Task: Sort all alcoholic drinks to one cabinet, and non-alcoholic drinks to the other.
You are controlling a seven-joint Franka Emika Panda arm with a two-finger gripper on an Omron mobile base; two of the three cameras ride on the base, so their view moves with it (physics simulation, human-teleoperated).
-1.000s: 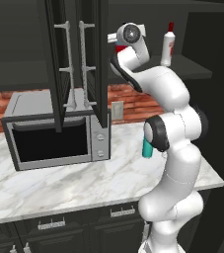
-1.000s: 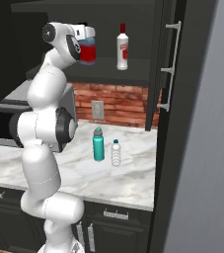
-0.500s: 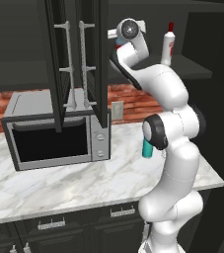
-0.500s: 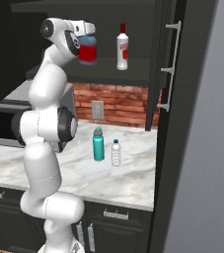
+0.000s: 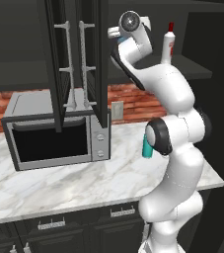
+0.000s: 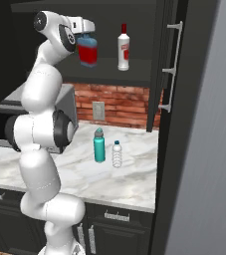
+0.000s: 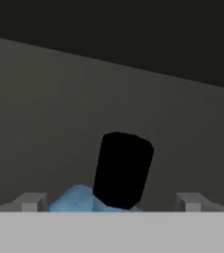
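Blue bottle (image 6: 88,51) upright on the cabinet shelf (image 6: 134,67), left of the white bottle (image 6: 124,48); gripper (image 6: 86,33) released, astride its cap (image 7: 122,169): withdraw straight back without tipping it.

Gripper (image 6: 88,34): drawn slightly up and back from the blue bottle (image 6: 88,52), jaws spread wide.
Blue bottle: now standing free on the cabinet shelf (image 6: 134,72).

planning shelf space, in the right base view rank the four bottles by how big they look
1. Squat blue bottle
2. White red-capped bottle
3. Teal bottle
4. Clear water bottle
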